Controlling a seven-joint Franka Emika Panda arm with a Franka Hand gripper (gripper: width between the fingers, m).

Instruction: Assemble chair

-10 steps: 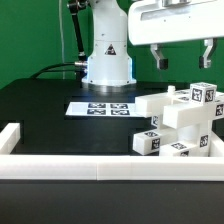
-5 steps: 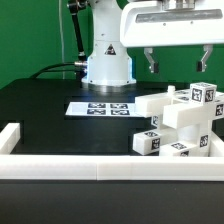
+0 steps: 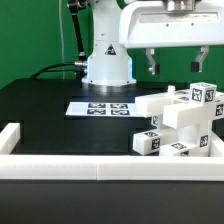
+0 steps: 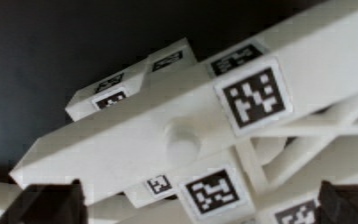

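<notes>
The chair (image 3: 180,125) sits on the desk (image 3: 45,105) at the exterior view's right, close behind the rail (image 3: 110,167) that runs along the near edge. The marker board (image 3: 100,107) lies flat on the desk to its left and farther back, just before the arm's base (image 3: 107,62). The end effector (image 3: 176,62) hangs above the chair — apart from it, jaws spread wide.

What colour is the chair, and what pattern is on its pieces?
The chair is white, with black-and-white square marker tags; the wrist view shows them best.
</notes>
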